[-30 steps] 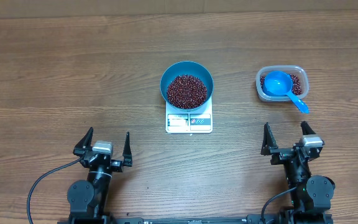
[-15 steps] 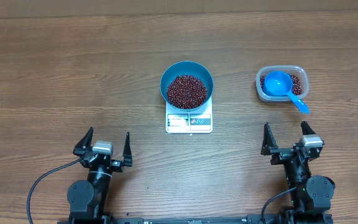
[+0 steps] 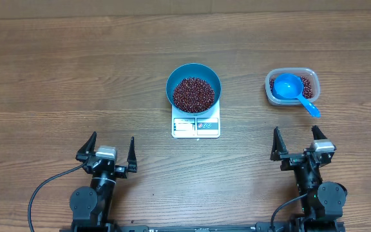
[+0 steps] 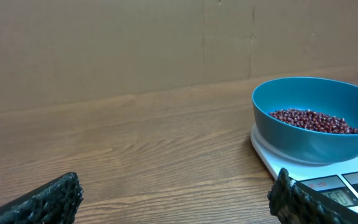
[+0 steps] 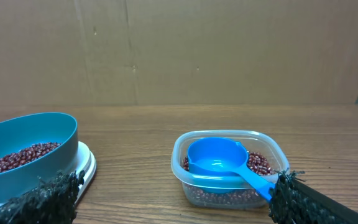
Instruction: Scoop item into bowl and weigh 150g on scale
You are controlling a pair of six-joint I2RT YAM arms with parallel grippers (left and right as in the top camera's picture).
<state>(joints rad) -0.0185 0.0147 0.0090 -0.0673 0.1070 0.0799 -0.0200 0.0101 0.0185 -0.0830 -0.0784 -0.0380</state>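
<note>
My left gripper [image 3: 109, 149] and right gripper [image 3: 297, 143] both sit wide open, empty. The bowl [image 3: 194, 69] of beans [image 3: 194, 94] covers most of the scale [image 3: 196, 127]; its display [image 3: 185, 125] is unreadable.

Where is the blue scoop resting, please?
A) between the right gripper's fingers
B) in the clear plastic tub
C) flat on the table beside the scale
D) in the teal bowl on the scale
B: the blue scoop lies in the clear plastic tub, with its handle sticking out over the rim.
</note>
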